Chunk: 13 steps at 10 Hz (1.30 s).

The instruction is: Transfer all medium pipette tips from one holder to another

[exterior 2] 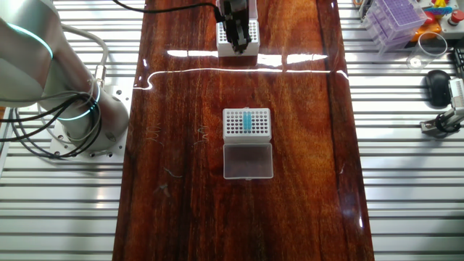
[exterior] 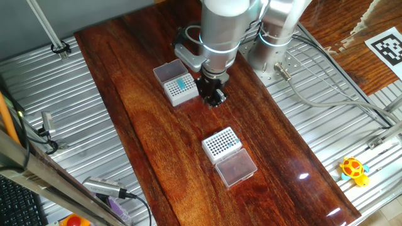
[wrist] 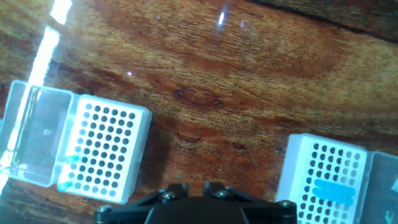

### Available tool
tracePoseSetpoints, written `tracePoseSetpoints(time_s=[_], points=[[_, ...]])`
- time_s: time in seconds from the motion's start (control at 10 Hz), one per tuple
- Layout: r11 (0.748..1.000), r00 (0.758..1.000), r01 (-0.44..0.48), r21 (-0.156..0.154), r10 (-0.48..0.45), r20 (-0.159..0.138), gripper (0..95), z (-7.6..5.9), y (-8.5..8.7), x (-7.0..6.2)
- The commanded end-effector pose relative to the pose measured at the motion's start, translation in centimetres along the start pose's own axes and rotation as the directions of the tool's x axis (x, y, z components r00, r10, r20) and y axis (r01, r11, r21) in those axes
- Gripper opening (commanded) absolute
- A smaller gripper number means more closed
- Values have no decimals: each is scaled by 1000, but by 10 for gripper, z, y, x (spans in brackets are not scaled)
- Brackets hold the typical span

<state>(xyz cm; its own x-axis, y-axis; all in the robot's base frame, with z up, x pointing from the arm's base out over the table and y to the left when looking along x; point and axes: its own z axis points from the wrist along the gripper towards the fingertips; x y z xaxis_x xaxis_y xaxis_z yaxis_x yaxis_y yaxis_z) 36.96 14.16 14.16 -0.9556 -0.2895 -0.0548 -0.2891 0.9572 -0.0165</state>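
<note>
Medium pipette tips [exterior 2: 247,122] sit as a teal strip in one white rack [exterior 2: 246,125], clear lid [exterior 2: 248,160] flipped open so the holes are reachable. The second rack [exterior: 222,144], holding a couple of teal tips, lies well apart on the bench [exterior: 157,125], also open to receive them. End effector [exterior: 212,95] hovers between them, fingers near-closed, probably holding nothing, though the tips are hard to see.

A glossy reddish-brown wooden worktop [exterior: 157,132] is lying over a ribbed metal bench surface [exterior 2: 413,196], catching bright streaks of overhead light. Beside the worktop's edge, a yellow toy turtle [exterior: 353,170] is sitting on the ribbed metal.
</note>
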Motion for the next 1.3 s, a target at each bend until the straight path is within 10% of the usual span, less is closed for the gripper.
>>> tracePoseSetpoints(time_s=[0.1, 0.4, 0.5, 0.9, 1.3], points=[[985, 985, 167, -41, -168, -24, 0, -1, 0, 1], [982, 983, 176, -68, -179, -35, 0, -1, 0, 1], [985, 988, 147, -87, -151, -38, 190, -1, 3, 0], [998, 999, 6, -66, -8, -37, 190, 14, 92, -30], [997, 998, -54, -51, 53, -27, 190, 24, 132, -38]])
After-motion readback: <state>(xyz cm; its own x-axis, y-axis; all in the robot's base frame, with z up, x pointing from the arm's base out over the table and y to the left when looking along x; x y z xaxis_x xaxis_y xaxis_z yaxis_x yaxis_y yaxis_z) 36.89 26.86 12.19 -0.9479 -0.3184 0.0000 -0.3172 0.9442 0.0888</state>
